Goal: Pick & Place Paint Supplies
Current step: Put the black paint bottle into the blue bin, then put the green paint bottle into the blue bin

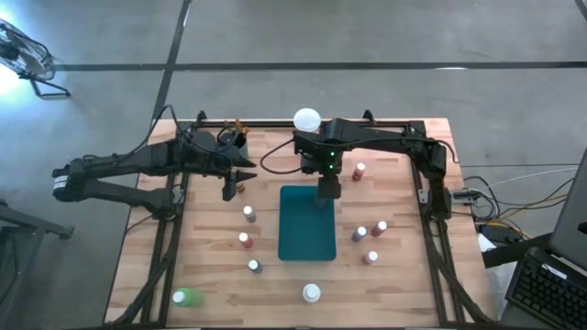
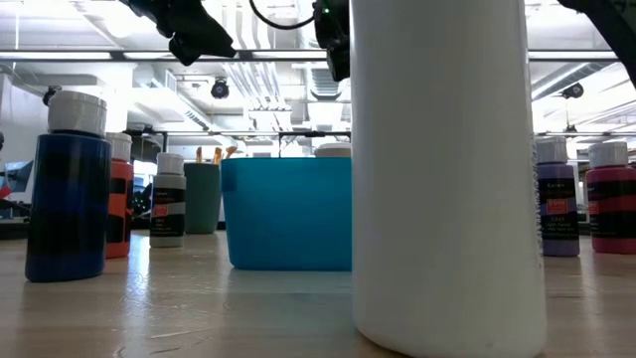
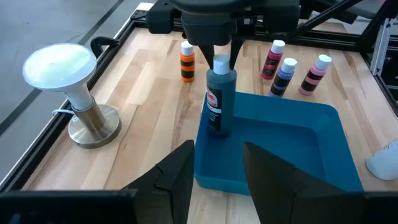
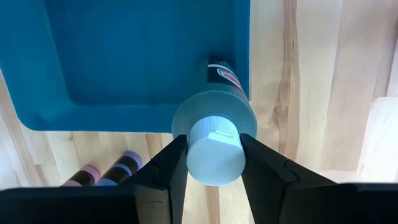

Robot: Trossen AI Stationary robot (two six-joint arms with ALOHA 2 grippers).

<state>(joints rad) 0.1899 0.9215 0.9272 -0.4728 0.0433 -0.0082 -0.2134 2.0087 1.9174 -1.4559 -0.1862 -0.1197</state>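
The right gripper clamps the white cap of a teal bottle, which hangs upright between its fingers at the corner of the tray, base inside the rim. The left gripper hovers nearby, open and empty.

**Teal bottle held upright at the tray's corner**

The right tool grips the white cap of a dark teal bottle, upright inside the teal tray at one corner. An orange bottle and three pink and purple bottles stand on the wooden tabletop beyond. A white ball lamp stands beside the tray. The left tool hovers near, fingers apart.
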